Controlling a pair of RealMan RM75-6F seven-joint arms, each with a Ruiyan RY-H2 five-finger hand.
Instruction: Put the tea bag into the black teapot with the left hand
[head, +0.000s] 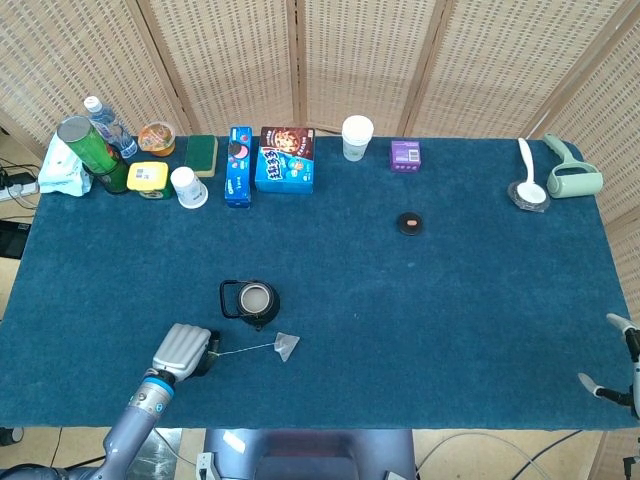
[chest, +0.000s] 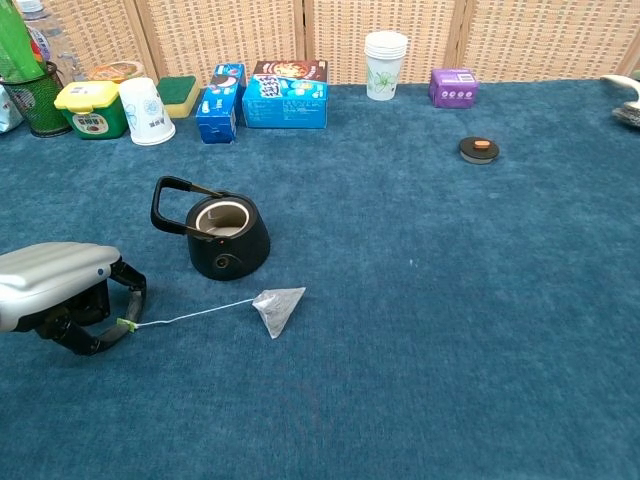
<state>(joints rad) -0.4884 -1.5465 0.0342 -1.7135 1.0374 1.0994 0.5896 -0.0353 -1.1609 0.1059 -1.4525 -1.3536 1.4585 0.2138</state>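
The black teapot (head: 252, 300) (chest: 226, 233) stands open, without its lid, at the table's front left. The tea bag (head: 287, 346) (chest: 278, 307) lies flat on the cloth just in front and to the right of the pot. Its string runs left to a small green tag (chest: 126, 323). My left hand (head: 182, 348) (chest: 60, 293) rests low on the cloth left of the pot, its curled fingertips pinching that tag. My right hand (head: 612, 378) shows only at the far right edge of the head view, fingers apart and empty.
The pot's round black lid (head: 410, 222) (chest: 479, 149) lies mid-table to the right. Along the back edge stand blue snack boxes (head: 285, 159), paper cups (head: 357, 137) (head: 188, 187), a purple box (head: 405, 155), a green sponge (head: 202, 153) and bottles (head: 88, 150). A brush and roller (head: 570, 175) lie at back right.
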